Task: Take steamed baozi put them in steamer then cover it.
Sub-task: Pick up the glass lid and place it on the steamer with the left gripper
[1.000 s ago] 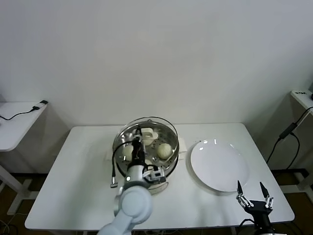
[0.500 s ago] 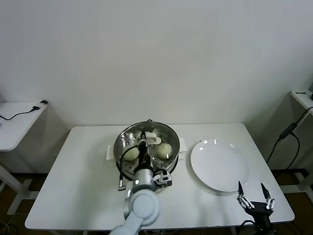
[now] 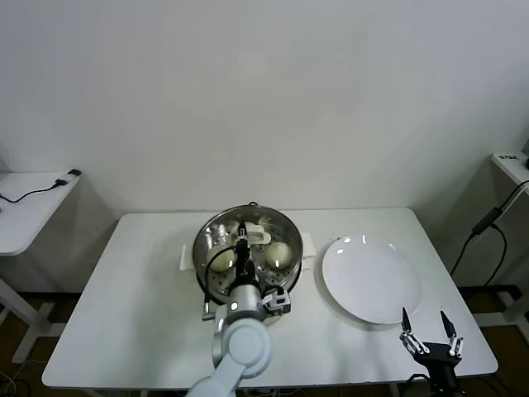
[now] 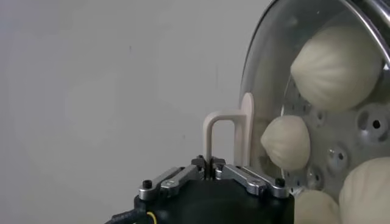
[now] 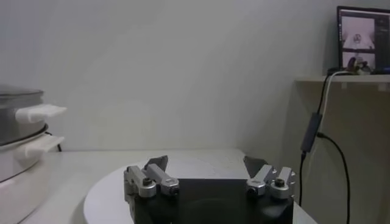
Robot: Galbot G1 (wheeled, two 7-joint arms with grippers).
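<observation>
steamed baozi (image 3: 279, 254) lie in the steamer (image 3: 248, 252) on the counter (image 3: 140, 306). left gripper (image 4: 211, 168), pinching the glass lid's handle (image 4: 228, 131), has shifted the lid (image 4: 286, 73) from tilted to nearly seated; covering is almost done. right gripper (image 3: 428, 334) waits spread near the plate (image 3: 369, 279).

A plain white wall (image 3: 264, 91) fills the upper half of the frame. A white rectangular table (image 3: 124, 331) occupies the lower centre. A second white table (image 3: 25, 207) stands at the left edge, carrying a black cable (image 3: 33, 192). A white shelf (image 3: 512, 165) sits at the right edge, with a black cord (image 3: 488, 227) hanging below it
</observation>
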